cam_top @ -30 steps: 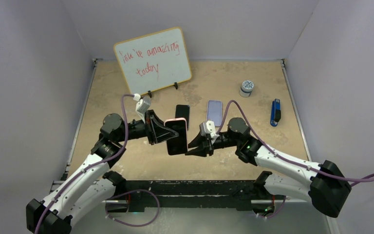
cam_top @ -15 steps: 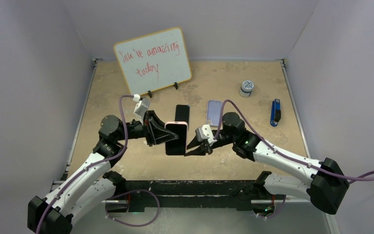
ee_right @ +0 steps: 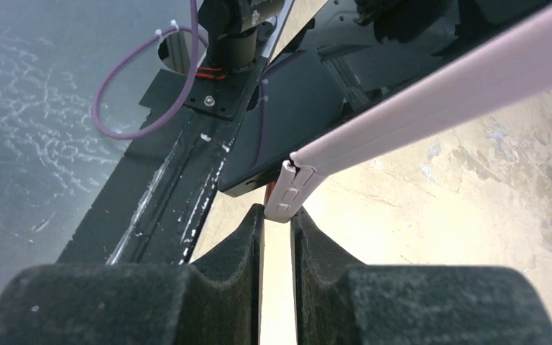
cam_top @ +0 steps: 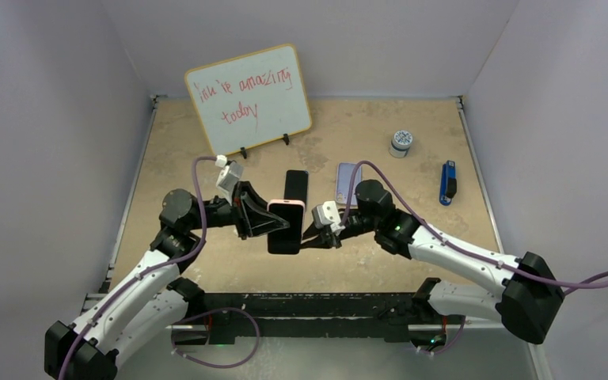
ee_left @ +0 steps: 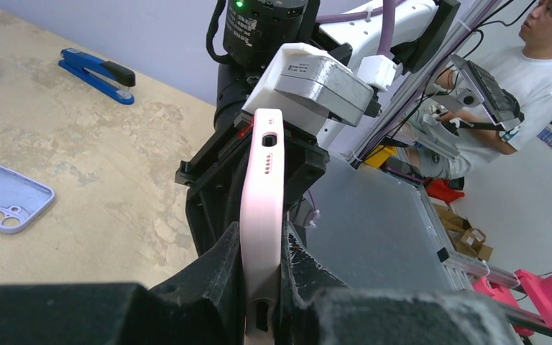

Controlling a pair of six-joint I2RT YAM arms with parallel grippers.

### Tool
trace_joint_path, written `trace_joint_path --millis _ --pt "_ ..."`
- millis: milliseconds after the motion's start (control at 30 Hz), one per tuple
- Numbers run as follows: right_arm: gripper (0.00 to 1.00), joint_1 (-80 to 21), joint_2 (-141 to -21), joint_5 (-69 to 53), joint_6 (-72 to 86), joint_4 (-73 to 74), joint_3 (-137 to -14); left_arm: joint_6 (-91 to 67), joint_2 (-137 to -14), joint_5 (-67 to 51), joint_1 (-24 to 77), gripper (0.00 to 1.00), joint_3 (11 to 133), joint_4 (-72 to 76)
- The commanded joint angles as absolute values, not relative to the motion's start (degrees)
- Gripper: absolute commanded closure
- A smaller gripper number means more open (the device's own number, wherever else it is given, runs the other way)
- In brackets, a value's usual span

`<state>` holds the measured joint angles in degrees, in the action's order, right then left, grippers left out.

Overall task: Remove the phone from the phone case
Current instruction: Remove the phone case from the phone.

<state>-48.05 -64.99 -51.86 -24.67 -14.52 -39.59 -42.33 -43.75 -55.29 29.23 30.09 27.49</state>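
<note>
The phone (cam_top: 286,233), black screen up, sits in a pink phone case (cam_top: 285,204) held in the air over the table's near middle. My left gripper (cam_top: 271,224) is shut on the case's left side; in the left wrist view the pink case (ee_left: 262,180) stands edge-on between my fingers (ee_left: 223,266). My right gripper (cam_top: 306,237) meets it from the right. In the right wrist view the case's pink rim (ee_right: 431,108) runs up to the right, and its corner (ee_right: 287,195) sits pinched between my narrow fingertips (ee_right: 278,215), lifted slightly off the black phone (ee_right: 295,108).
A second black phone (cam_top: 296,188) and an empty lilac case (cam_top: 349,181) lie behind the held one. A small tin (cam_top: 400,142) and a blue stapler (cam_top: 448,182) sit at the right, a whiteboard (cam_top: 249,99) at the back left. The table's metal front rail (ee_right: 180,172) lies below.
The right gripper narrowed its jaws onto the case's corner. The left gripper with the cased phone shifted slightly toward the front.
</note>
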Motion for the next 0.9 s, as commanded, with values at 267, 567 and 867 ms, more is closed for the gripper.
trace_joint_path --millis 267,567,867 --pt "0.84 -47.4 -62.6 -39.5 3.7 -45.2 -33.4 -51.2 -45.1 -55.4 30.1 1.0 22.9 40.0" --pt "0.78 -47.5 -65.7 -34.5 15.1 -57.1 -31.0 -57.4 -48.1 -53.0 30.1 1.0 17.5 50.0" --pt "0.76 -47.4 -69.6 -37.1 21.6 -64.9 -30.8 -57.4 -52.1 -49.1 30.1 1.0 15.7 50.0"
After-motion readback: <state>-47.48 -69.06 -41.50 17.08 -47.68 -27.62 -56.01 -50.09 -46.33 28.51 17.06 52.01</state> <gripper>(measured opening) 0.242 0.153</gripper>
